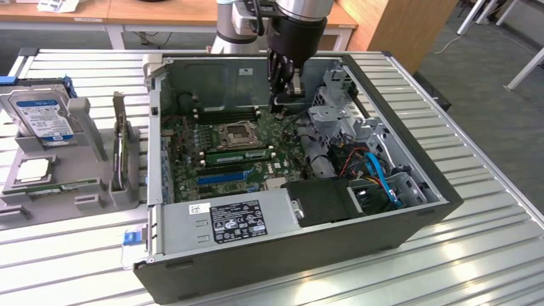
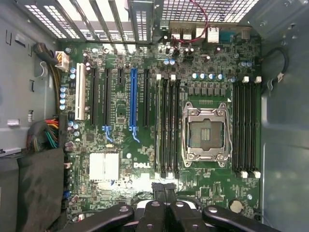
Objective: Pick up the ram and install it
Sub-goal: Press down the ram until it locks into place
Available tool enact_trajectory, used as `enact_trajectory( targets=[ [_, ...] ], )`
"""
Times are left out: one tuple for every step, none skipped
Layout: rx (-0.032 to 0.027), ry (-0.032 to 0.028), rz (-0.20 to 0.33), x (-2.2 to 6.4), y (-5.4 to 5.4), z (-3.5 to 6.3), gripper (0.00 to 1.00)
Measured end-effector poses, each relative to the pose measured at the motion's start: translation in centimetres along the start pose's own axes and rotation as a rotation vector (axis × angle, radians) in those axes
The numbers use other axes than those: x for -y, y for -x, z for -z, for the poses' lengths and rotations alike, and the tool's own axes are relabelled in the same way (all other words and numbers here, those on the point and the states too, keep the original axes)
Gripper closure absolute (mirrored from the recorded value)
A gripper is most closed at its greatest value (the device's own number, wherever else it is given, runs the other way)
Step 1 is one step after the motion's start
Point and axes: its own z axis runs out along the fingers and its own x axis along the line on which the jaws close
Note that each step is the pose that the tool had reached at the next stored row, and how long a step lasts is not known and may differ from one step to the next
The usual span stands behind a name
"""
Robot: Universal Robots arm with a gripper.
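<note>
Shut tight and holding nothing, the hand (image 1: 286,95) hung over the open case (image 1: 281,268), above the motherboard (image 1: 188,140). Well away from the hand, outside the case toward the exterior view's left, the ram (image 1: 61,189) appeared to lie flat in a grey holder (image 1: 95,203) on the worktop (image 1: 365,287) — low in its recess, so a grasp might slip or tip it. The case wall stood between hand and holder; a low sweep could clip it. Below the hand, a similar green stick (image 1: 239,153) stood in a slot beside the empty socket (image 1: 236,134); a tilted insertion there could damage a slot. Nearest the hand, the drive cage (image 1: 336,121) and cables (image 1: 376,171) could snag it — little room.
</note>
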Motion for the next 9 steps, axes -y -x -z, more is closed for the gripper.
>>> enact_trajectory(
  targets=[
    [0.0, 0.0, 0.0, 0.0, 0.0, -0.12, 0.9],
    [0.0, 0.0, 0.0, 0.01, 0.0, -0.24, 0.9],
    [0.0, 0.0, 0.0, 0.01, 0.0, -0.37, 0.9],
    [0.0001, 0.0, 0.0, 0.02, 0.0, -0.5, 0.9],
    [0.0003, 0.0, 0.0, 0.02, 0.0, -0.63, 0.9],
    [0.0002, 0.0, 0.0, 0.02, 0.0, -0.75, 0.9],
    [0.0003, 0.0001, 0.0, 0.03, 0.0, -0.88, 0.9],
    [0.0003, 0.0, 0.0, 0.03, 0.0, -1.01, 0.9],
    [0.0004, 0.0, 0.0, 0.04, 0.0, -1.13, 0.9]
  ],
)
